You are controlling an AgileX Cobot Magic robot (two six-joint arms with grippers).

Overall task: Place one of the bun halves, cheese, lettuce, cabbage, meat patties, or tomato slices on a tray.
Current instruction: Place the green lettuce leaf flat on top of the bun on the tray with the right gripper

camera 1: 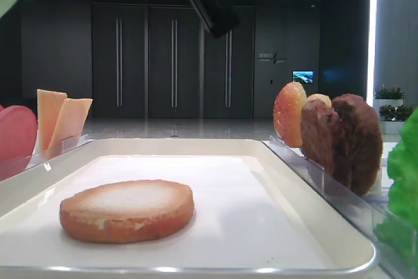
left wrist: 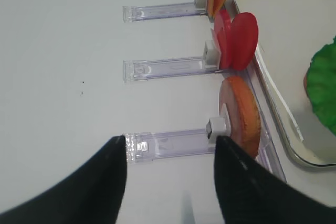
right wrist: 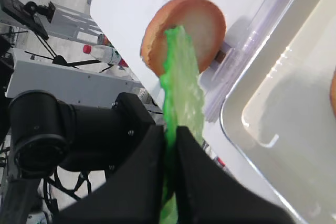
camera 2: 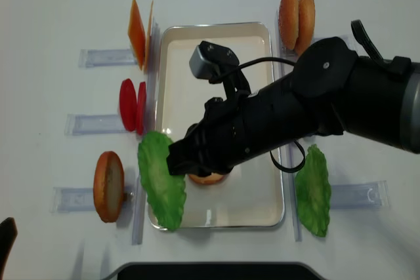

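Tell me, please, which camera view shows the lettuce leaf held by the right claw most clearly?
The overhead realsense view: the whole lettuce leaf shows, hanging over the tray edge. The right wrist view shows it edge-on, pinched; the left wrist view catches only a part; the low exterior view a blurred green corner.

Glossy white tray point(camera 1: 313, 240) with smooth raised rim, its glossy cream-white floor bare. On that floor, bun half point(camera 1: 127, 210) with pale, grainy cut face and smooth tan crust. Right of tray, rough, lumpy dark brown meat patties point(camera 1: 343, 138) in clear shiny plastic holders point(camera 1: 326, 184). Translucent, waxy, ruffled green lettuce point(right wrist: 184, 98) pinched in matt black tool point(right wrist: 170, 182). Smooth matt white desk point(left wrist: 63, 51).
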